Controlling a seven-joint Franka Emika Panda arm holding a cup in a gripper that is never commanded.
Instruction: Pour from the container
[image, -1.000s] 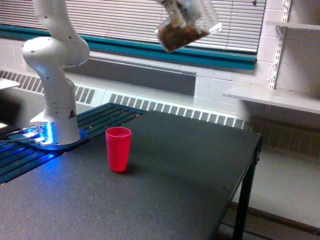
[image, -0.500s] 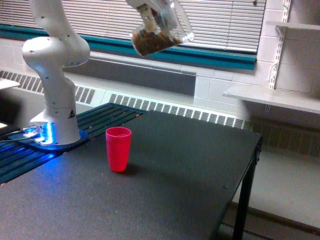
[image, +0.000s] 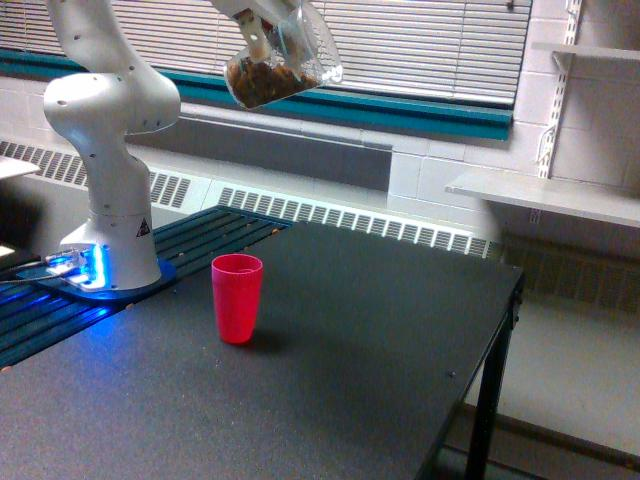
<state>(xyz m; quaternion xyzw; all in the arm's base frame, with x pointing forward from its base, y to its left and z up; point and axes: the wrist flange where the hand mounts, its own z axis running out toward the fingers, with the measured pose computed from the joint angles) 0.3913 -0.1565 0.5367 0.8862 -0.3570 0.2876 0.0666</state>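
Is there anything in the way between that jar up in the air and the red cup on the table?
Nothing visible. The jar, tilted in the gripper, hangs high above the red cup, and only open air lies between them. The table around the cup shows nothing else.

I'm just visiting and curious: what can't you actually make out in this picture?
- End effector: in the exterior view, cut off by the top edge and hidden behind the jar; its grip is unclear.
- Jar's brown contents: too blurred to identify.
- Inside of the red cup: hidden by its own wall.
- Arm's upper links: out of frame.
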